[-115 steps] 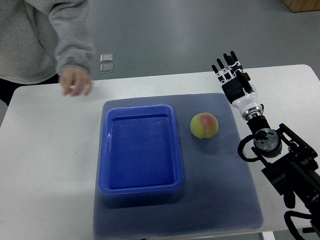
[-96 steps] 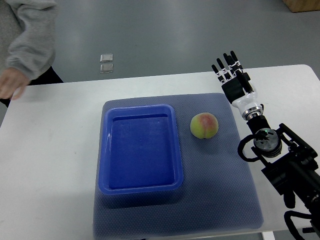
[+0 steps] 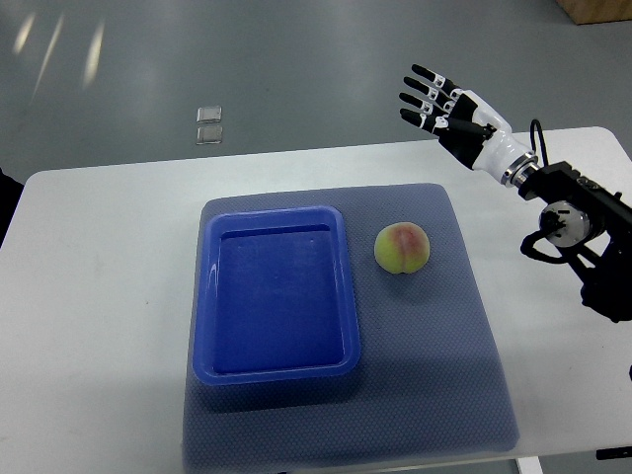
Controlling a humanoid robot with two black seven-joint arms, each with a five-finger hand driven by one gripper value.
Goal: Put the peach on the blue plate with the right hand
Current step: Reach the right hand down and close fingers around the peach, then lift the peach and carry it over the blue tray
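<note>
A peach (image 3: 402,247), yellow-green with a red blush, lies on the blue-grey mat (image 3: 434,375) just right of the blue plate (image 3: 276,296), a deep rectangular tray with nothing in it. My right hand (image 3: 439,104) is open with its fingers spread, raised over the table's far edge, above and to the right of the peach and well apart from it. Its arm runs in from the right edge. The left arm does not show.
The mat lies on a white table (image 3: 99,326). Two small clear squares (image 3: 209,123) lie on the grey floor beyond the far edge. A cardboard corner (image 3: 597,10) shows at the top right.
The person at the far left has gone out of view. My right hand has lifted and swung from pointing away to pointing left, and its forearm has moved up and right.
</note>
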